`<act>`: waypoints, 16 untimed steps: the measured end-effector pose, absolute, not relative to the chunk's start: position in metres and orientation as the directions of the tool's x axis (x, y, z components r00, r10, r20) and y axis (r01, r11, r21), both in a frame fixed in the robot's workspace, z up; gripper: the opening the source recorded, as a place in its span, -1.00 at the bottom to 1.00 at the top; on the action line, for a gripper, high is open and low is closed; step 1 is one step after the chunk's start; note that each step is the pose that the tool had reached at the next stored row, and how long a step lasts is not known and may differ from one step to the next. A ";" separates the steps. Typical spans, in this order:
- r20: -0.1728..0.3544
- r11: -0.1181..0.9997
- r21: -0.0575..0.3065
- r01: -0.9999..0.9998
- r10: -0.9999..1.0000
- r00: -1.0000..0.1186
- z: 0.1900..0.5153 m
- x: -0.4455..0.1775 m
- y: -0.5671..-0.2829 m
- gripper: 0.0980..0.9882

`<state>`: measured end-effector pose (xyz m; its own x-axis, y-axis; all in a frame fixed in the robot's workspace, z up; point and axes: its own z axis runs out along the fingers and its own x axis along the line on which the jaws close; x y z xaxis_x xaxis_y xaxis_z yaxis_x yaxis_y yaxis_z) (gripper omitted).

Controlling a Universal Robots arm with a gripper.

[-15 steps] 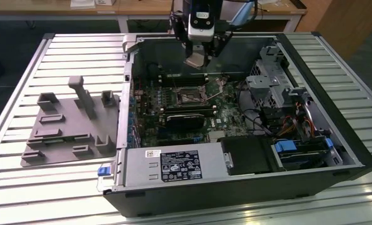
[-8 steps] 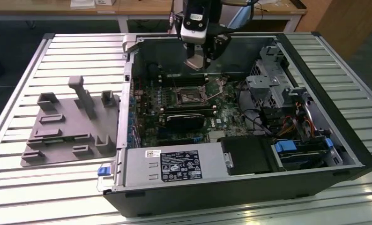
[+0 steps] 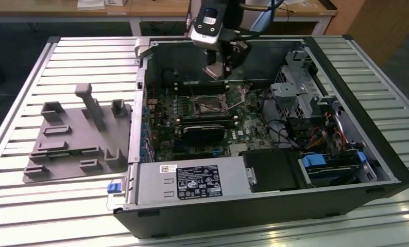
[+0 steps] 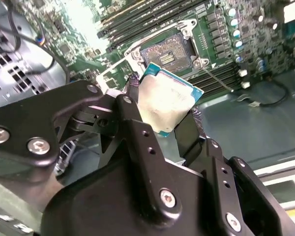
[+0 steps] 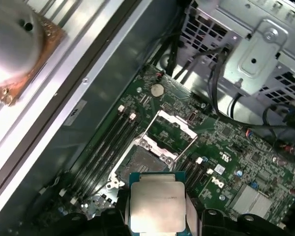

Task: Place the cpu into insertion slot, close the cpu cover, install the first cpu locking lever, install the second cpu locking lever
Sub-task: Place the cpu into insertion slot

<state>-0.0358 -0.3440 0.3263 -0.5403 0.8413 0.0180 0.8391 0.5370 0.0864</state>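
Observation:
My gripper (image 3: 218,71) hangs over the open computer case, shut on the cpu (image 4: 169,103), a flat square chip with a silver-grey top and green edge. In both wrist views the black fingers (image 4: 132,98) clamp two opposite edges of the cpu (image 5: 157,201). The insertion slot (image 5: 140,162) lies bare on the green board below and a little ahead of the chip, seen too as the slot (image 3: 208,105) in the exterior view. The cpu cover (image 5: 174,129), a thin silver frame, stands swung up off its hinge. A thin wire lever (image 4: 217,81) lies loose beside the slot (image 4: 169,56).
Long black memory slots (image 5: 105,147) run beside the socket. A black block (image 3: 204,134) sits on the board nearer the camera. Drive cages and cables (image 3: 307,98) crowd the exterior view's right. A grey fixture tray (image 3: 74,139) lies on the slatted table (image 3: 26,77).

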 end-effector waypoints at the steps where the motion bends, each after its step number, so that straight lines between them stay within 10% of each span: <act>1: 0.018 0.522 0.086 0.849 0.851 -0.525 0.326 -0.036 -0.344 -0.01; 16: 0.018 0.271 0.086 0.959 0.962 -0.274 0.316 -0.036 -0.344 -0.01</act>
<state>-0.0358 -0.3441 0.3159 -0.2736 0.9617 0.0180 0.9587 0.2711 0.0864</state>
